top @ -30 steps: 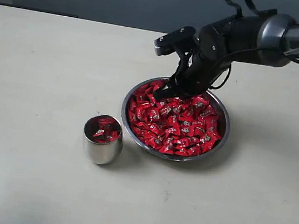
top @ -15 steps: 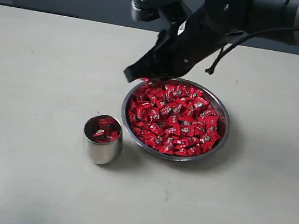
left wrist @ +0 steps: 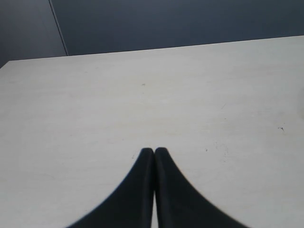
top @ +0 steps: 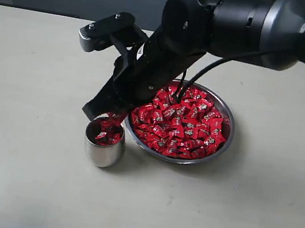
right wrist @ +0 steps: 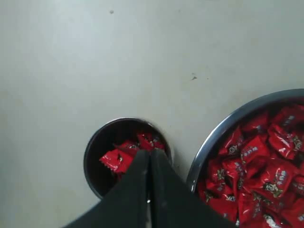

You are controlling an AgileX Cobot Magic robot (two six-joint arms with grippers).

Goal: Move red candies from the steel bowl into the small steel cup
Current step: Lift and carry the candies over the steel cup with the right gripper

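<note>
**A:** What stands on the table (top: 32,73)?

**B:** Two steel vessels. One wide bowl (top: 228,138) sits right of centre in the exterior view. One small cup (top: 102,151) stands upright just beside it, toward the lower left. The right wrist view shows a narrow strip of table between their rims, so they are apart.

**A:** And the candies (top: 188,125)?

**B:** They are red and heaped in the bowl, far too many to count, and they hide its floor. A few more lie in the cup. The right wrist view shows at least three there, with the rest under the fingers.

**A:** How many grippers?

**B:** Two. The right gripper (top: 94,112) comes in from the upper right of the exterior view on a thick black arm. It slopes down across the bowl's left rim, and its tips hang just over the mouth of the cup. The left gripper (left wrist: 154,152) shows only in its own wrist view, above bare table.

**A:** How are the fingers?

**B:** On the right they are pressed together with only a hairline between them. A red wrapper shows right at the tips. I cannot tell whether it is pinched there or simply lying in the cup. On the left they are closed too, tip against tip, with nothing between them.
</note>
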